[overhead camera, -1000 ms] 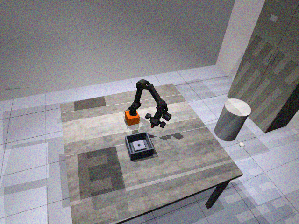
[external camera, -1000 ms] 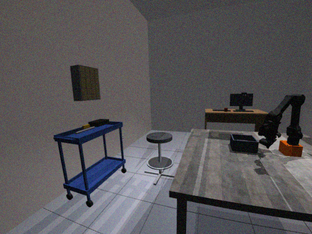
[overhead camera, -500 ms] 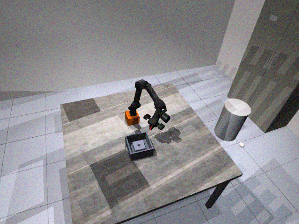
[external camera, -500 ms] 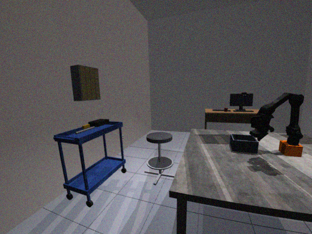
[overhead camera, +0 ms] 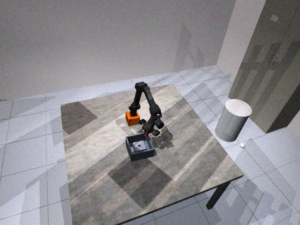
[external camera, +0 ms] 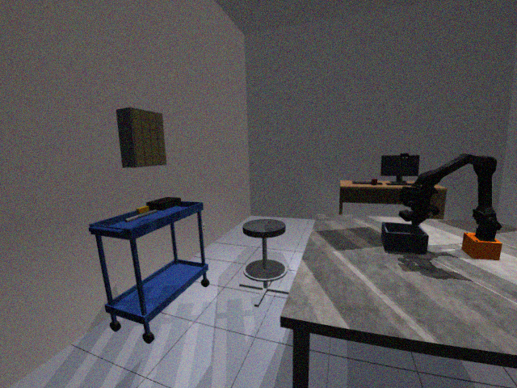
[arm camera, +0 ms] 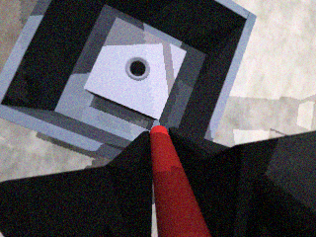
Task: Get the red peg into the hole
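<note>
Red peg (overhead camera: 146, 133) (arm camera: 175, 190) grasped in the jaws (overhead camera: 146, 131) (external camera: 416, 223), near box rim, plate (overhead camera: 139, 146) (arm camera: 133, 91) on box (overhead camera: 143, 156) (external camera: 404, 242) (arm camera: 232, 74) floor, hole unfilled

The gripper (overhead camera: 146, 131) (external camera: 416, 221) (arm camera: 159, 135) and the red peg (overhead camera: 146, 133) (arm camera: 175, 193) held in it have been brought closer to the box (overhead camera: 143, 156) (external camera: 404, 244) (arm camera: 25, 118). The arm (overhead camera: 153, 106) (external camera: 448, 166) is stretched out further. On the table (overhead camera: 186, 154) (external camera: 355, 292), the bands of light and shade are slanted more steeply in the top view than a second ago.
</note>
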Available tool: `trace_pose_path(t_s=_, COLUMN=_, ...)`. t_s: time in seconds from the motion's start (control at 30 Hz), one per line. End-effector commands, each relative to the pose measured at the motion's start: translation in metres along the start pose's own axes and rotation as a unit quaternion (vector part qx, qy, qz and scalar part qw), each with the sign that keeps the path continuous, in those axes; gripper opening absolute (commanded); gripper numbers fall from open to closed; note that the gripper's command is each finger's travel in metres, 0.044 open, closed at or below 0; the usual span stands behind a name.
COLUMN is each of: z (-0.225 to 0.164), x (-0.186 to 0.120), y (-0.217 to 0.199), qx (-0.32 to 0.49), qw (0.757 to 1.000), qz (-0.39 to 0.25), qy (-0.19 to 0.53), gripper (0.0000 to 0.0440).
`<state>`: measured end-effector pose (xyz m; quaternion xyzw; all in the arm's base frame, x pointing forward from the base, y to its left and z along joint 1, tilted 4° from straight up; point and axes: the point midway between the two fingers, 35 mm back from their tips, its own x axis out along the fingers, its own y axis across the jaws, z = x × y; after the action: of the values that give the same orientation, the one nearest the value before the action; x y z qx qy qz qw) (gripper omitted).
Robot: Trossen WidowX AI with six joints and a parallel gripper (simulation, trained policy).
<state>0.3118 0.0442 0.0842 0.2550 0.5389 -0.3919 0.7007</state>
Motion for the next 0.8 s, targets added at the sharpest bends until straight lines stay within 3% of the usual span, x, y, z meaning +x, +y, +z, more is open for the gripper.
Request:
trace_pose_path(t_s=0.0, z=0.015, x=0.012, y=0.002, qx=0.000, qw=1.000, qz=-0.003, qy=-0.001, gripper=0.0000)
trace_pose_path(t_s=0.57, z=0.053, x=0.067, y=0.007, qx=-0.050, qw=0.998, qz=0.014, qy=0.038, gripper=0.0003)
trace_pose_path(t_s=0.77, z=0.049, x=0.087, y=0.007, qx=-0.072, qw=0.995, qz=0.015, qy=0.064, gripper=0.0126)
